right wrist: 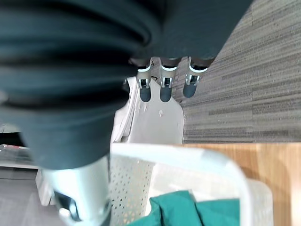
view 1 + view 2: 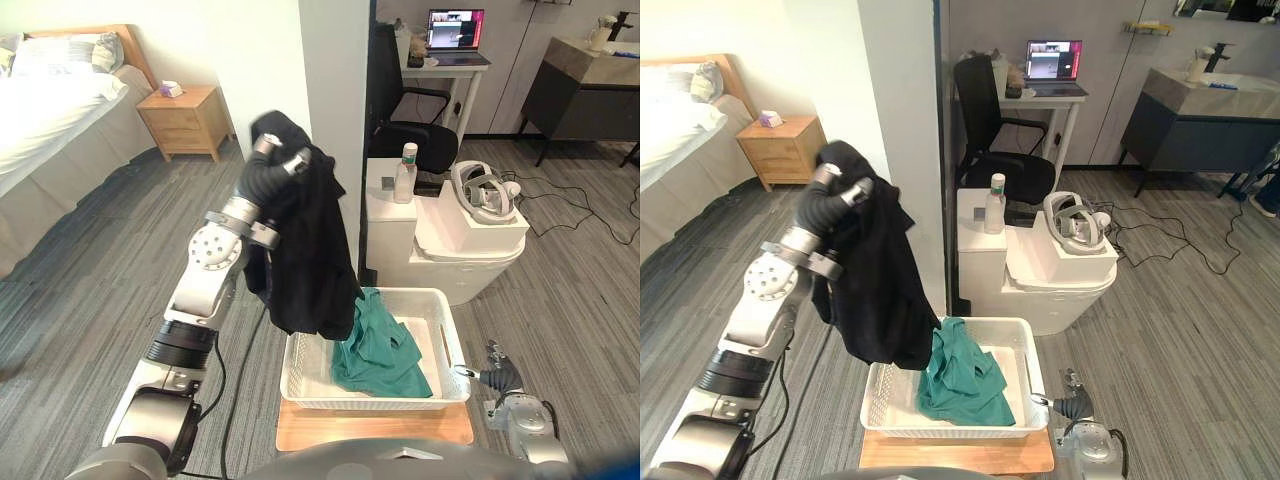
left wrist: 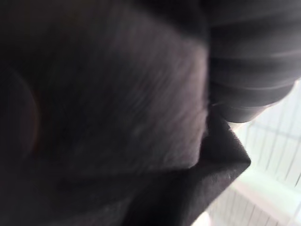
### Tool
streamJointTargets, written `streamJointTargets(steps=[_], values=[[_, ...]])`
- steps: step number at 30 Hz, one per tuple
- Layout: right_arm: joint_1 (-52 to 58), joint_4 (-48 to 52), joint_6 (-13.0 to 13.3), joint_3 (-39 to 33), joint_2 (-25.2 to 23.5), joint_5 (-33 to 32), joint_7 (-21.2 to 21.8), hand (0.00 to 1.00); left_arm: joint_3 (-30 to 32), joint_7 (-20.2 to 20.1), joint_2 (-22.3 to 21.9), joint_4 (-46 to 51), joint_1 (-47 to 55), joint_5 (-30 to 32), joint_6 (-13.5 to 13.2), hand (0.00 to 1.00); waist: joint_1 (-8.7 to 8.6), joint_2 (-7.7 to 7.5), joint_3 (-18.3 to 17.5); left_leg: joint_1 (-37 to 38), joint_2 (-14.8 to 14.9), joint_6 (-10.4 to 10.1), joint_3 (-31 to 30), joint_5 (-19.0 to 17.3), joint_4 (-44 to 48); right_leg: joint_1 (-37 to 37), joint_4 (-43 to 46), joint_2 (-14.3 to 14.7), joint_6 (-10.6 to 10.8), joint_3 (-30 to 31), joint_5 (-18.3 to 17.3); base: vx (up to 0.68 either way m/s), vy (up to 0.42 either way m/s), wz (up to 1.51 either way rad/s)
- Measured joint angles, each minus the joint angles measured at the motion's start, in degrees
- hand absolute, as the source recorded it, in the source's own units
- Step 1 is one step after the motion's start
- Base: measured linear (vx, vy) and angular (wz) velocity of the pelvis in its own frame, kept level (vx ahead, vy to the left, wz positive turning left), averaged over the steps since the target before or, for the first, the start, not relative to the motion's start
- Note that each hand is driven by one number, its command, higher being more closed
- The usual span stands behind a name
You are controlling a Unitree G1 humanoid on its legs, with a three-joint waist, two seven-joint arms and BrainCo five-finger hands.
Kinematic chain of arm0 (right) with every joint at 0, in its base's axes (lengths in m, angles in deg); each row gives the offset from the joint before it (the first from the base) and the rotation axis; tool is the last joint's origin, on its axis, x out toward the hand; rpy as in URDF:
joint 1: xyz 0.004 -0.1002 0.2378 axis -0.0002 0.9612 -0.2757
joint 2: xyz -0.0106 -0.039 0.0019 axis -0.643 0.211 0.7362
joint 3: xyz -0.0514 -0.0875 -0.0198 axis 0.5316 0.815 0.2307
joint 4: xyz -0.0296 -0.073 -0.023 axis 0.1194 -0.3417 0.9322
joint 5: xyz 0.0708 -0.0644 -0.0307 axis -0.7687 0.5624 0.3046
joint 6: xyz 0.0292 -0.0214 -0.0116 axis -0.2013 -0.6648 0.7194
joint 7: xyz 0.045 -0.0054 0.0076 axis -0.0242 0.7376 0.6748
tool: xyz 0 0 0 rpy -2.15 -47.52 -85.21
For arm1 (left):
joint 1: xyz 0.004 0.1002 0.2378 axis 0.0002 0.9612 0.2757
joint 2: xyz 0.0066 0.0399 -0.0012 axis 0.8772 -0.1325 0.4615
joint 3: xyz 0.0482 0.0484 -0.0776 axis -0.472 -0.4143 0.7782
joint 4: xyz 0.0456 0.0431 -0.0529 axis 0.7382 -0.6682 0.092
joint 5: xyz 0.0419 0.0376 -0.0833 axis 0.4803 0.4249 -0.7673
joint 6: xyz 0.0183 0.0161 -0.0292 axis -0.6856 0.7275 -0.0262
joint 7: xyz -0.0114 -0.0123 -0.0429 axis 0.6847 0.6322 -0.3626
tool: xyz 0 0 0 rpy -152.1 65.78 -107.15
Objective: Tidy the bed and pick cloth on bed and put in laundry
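Bed with white sheets and a wooden headboard [image 2: 60, 100] is seen far off at the left, well apart from everything else, fwiw. Next up, a big black fabric garment [image 2: 310, 260] is held up in the air, draped off the raised left hand [image 2: 268, 165]. It hangs down so that its lower hem sits at the left end of the white perforated plastic laundry basket [image 2: 452, 335]. Whether the hem is actually touching the rim can't be told.

The basket is set on a flat light wooden table top. A crumpled teal-green cloth [image 2: 380, 352] is piled inside the basket toward the middle, just beside the black hem.

The left hand's fingers are buried in the black fabric, so their grip can't be made out tbh. The right hand [image 2: 497, 379] is parked low, just beside the basket's near right corner. Its fingers [image 1: 162, 89] are seen straight, side by side, with nothing held.
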Motion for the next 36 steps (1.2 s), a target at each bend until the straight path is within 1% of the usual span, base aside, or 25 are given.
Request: streamJointTargets(steps=[3, 6, 7, 8, 11, 13, 15, 18, 20, 21, 22, 23, 25, 27, 28, 29, 30, 31, 32, 33, 34, 35, 36], values=[[0.0, 0.05, -0.07, 0.97, -0.29, -0.02, -0.21, 0.0, -3.07, -1.17, -0.67, -0.41, 0.0, 2.24, 2.0, 1.0, -0.09, -0.02, 0.01, 0.09, -0.1, -0.11, 0.46, -0.08, 0.0, -0.18, 0.0, 0.0, 0.02, 0.55, 0.01, -0.01, -0.013, -0.09], [0.03, 0.12, -0.6, 0.98, -1.11, -0.1, -0.58, 0.0, -5.93, -3.27, -3.31, -4.16, 0.36, 2.2, 5.62, 1.0, -0.33, -0.12, 0.1, 0.07, -0.13, -0.27, 1.01, -0.19, -0.01, -0.56, 0.01, 0.06, 0.03, 1.08, 0.02, -0.03, -0.024, -0.09], [0.02, 0.12, -0.66, 1.0, -1.34, -0.1, -0.66, 0.0, -6.46, -3.59, -3.74, -4.99, 0.78, 2.2, 6.23, 1.0, -0.37, -0.12, 0.13, 0.07, -0.13, -0.31, 1.23, -0.22, -0.01, -0.7, 0.01, 0.1, 0.04, 1.3, 0.03, -0.03, -0.027, -0.17], [0.03, 0.13, -0.71, 1.56, -1.46, -0.11, -0.76, 0.0, -7.46, -4.0, -4.59, -6.11, 2.43, 2.2, 7.01, 1.0, -0.45, -0.03, 0.28, 0.18, -0.13, -0.42, 1.68, -0.31, -0.01, -0.85, 0.01, 0.2, 0.07, 1.84, 0.05, -0.03, -0.027, -0.18], [0.55, 0.13, -0.72, 2.06, -1.86, -0.18, -1.02, 0.0, -10.33, -6.31, -6.97, -7.49, 9.11, 2.15, 9.05, 1.0, -1.68, -0.07, 0.75, 0.31, -0.09, -0.46, 1.96, -0.53, -0.01, -0.9, 0.01, 0.32, 0.07, 2.13, 0.04, -0.02, -0.027, -0.09], [0.74, 0.42, -0.72, 2.05, -1.99, -0.19, -1.09, 0.0, -11.7, -7.58, -7.98, -7.49, 12.78, 2.34, 9.14, 1.0, -1.74, -0.21, 1.66, 0.62, -0.08, -0.47, 2.47, -0.65, -0.01, -0.9, 0.01, 0.42, 0.07, 2.73, 0.05, -0.03, -0.027, -0.11], [2.3, 1.92, -0.71, 2.01, -2.03, -0.24, -1.19, 0.0, -13.25, -8.5, -9.31, -7.49, 16.63, 4.53, 9.13, 1.0, -1.69, -0.07, 1.99, 0.8, -0.09, -0.47, 2.77, -0.82, 0.0, -0.91, 0.02, 0.55, 0.07, 3.42, 0.04, -0.03, -0.024, -0.09], [2.68, 1.94, -0.7, 2.02, -2.33, -0.23, -1.21, 0.0, -13.9, -8.57, -9.8, -7.49, 18.73, 6.5, 9.14, 1.0, -1.77, 0.22, 2.18, 0.98, -0.07, -0.49, 3.13, -0.86, 0.0, -0.97, 0.03, 0.64, 0.06, 3.77, 0.04, -0.02, -0.028, -0.07], [2.76, 1.92, -0.7, 2.29, -2.66, -0.23, -1.22, 0.0, -14.16, -8.01, -9.6, -7.57, 18.98, 7.38, 9.22, 1.0, -1.77, 0.5, 2.54, 1.43, 0.04, -0.49, 3.49, -0.86, 0.02, -1.06, 0.59, 0.81, -0.05, 3.78, -0.1, -0.04, -0.041, -0.08], [2.75, 1.92, -0.71, 2.9, -2.68, -0.23, -1.3, 0.0, -14.49, -7.67, -9.49, -7.82, 19.02, 8.38, 9.7, 1.0, -1.79, 0.7, 2.86, 1.76, 0.18, -0.49, 3.55, -0.86, 0.02, -1.15, 1.39, 0.94, -0.14, 3.81, -0.56, -0.05, -0.043, -0.06], [2.72, 1.92, -0.73, 3.46, -2.71, -0.23, -1.36, 0.0, -14.7, -7.2, -9.53, -8.79, 19.0, 8.72, 9.98, 1.0, -1.86, 0.52, 3.01, 1.74, 0.25, -0.47, 3.52, -0.83, 0.01, -1.43, 1.99, 0.99, -0.21, 3.79, -0.83, -0.06, -0.051, -0.04], [2.55, 1.92, -0.74, 3.93, -2.83, -0.25, -1.44, 0.0, -14.74, -6.76, -9.67, -10.21, 19.0, 9.17, 10.31, 1.0, -1.93, 0.64, 3.06, 1.73, 0.28, -0.44, 3.56, -0.8, 0.01, -1.64, 2.26, 1.04, -0.3, 3.79, -1.0, -0.05, -0.042, -0.02], [2.36, 1.9, -0.78, 4.53, -3.47, -0.47, -1.54, 0.0, -14.82, -5.46, -9.86, -14.3, 18.99, 11.6, 11.04, 1.0, -2.48, 0.72, 3.34, 1.59, 0.34, -0.33, 3.55, -0.71, 0.0, -1.83, 2.33, 1.12, -0.32, 3.77, -1.22, -0.06, -0.042, -0.02], [2.11, 1.49, -0.87, 5.14, -4.03, -0.7, -1.53, 0.0, -14.73, -2.6, -10.24, -21.46, 18.97, 17.09, 11.22, 1.0, -3.27, 0.72, 3.47, 0.65, 0.42, -0.33, 3.54, -0.66, 0.0, -3.0, 2.48, 1.28, -0.37, 3.84, -1.47, -0.07, -0.048, -0.07], [2.07, 1.47, -0.87, 5.4, -4.03, -0.7, -1.52, 0.0, -14.66, -1.84, -10.26, -23.51, 18.85, 18.26, 11.39, 1.0, -3.36, 0.67, 3.5, 0.11, 0.42, -0.38, 3.55, -0.62, 0.0, -3.59, 2.52, 1.31, -0.37, 3.95, -1.46, -0.05, -0.044, -0.12], [1.97, 1.33, -0.87, 5.74, -4.02, -0.7, -1.49, 0.0, -14.35, -0.36, -10.29, -27.35, 18.23, 20.53, 12.19, 1.0, -3.65, 0.61, 3.81, -0.77, 0.41, -0.26, 3.59, -0.34, 0.0, -4.66, 2.55, 1.44, -0.48, 4.37, -1.36, -0.03, -0.041, -0.16], [1.72, 1.02, -0.92, 6.09, -4.01, -0.68, -1.48, 0.0, -13.11, 1.23, -10.33, -31.13, 17.5, 22.75, 12.82, 1.0, -3.96, 0.51, 4.66, -1.23, 0.46, -0.34, 3.72, -0.19, 0.0, -5.34, 2.56, 1.66, -0.51, 4.91, -1.15, -0.04, -0.04, -0.18], [1.61, 1.02, -0.93, 6.39, -3.97, -0.68, -1.48, 0.0, -12.04, 2.01, -10.33, -33.04, 17.12, 23.71, 12.9, 1.0, -4.15, 0.27, 5.16, -1.61, 0.51, -0.34, 3.83, -0.08, 0.0, -5.83, 2.57, 1.77, -0.6, 5.12, -1.05, -0.03, -0.041, -0.15], [0.88, 1.02, -0.99, 6.94, -3.85, -0.64, -1.44, 0.0, -9.83, 3.42, -10.02, -36.55, 15.83, 24.9, 13.64, 1.0, -4.74, -0.03, 6.37, -2.19, 0.57, -0.32, 3.91, 0.14, 0.02, -6.46, 2.58, 1.84, -0.61, 5.16, -0.81, -0.03, -0.042, -0.1], [-0.3, 1.04, -1.07, 7.02, -3.61, -0.64, -1.44, 0.0, -8.1, 4.6, -9.32, -39.54, 14.38, 25.98, 14.0, 1.0, -5.09, -0.07, 7.61, -2.85, 0.52, -0.25, 4.12, 0.5, 0.21, -7.68, 2.69, 1.88, -0.62, 5.28, -0.42, -0.02, -0.041, -0.13], [-0.95, 1.05, -1.12, 6.99, -3.35, -0.64, -1.45, 0.0, -7.69, 5.02, -8.88, -40.87, 13.43, 26.06, 13.99, 1.0, -5.2, -0.04, 8.36, -3.17, 0.5, -0.2, 4.59, 0.63, 0.26, -8.27, 2.78, 1.91, -0.69, 5.63, 0.03, -0.02, -0.028, -0.22], [-2.38, 1.04, -1.18, 6.99, -2.61, -0.68, -1.45, 0.0, -6.97, 6.07, -8.2, -42.78, 11.6, 26.45, 13.94, 1.0, -5.43, 0.28, 9.68, -4.17, 0.31, -0.08, 5.04, 0.8, 0.3, -9.69, 3.18, 1.92, -0.73, 6.28, 0.27, -0.02, -0.015, -0.22], [-3.82, 1.07, -1.19, 7.0, -1.44, -0.73, -1.43, 0.0, -6.85, 6.73, -7.86, -44.14, 9.42, 26.48, 13.76, 1.0, -5.91, 0.91, 11.42, -4.62, 0.13, 0.08, 5.16, 0.94, 0.31, -10.42, 3.68, 1.96, -0.72, 6.69, 0.35, -0.02, -0.016, -0.16]])
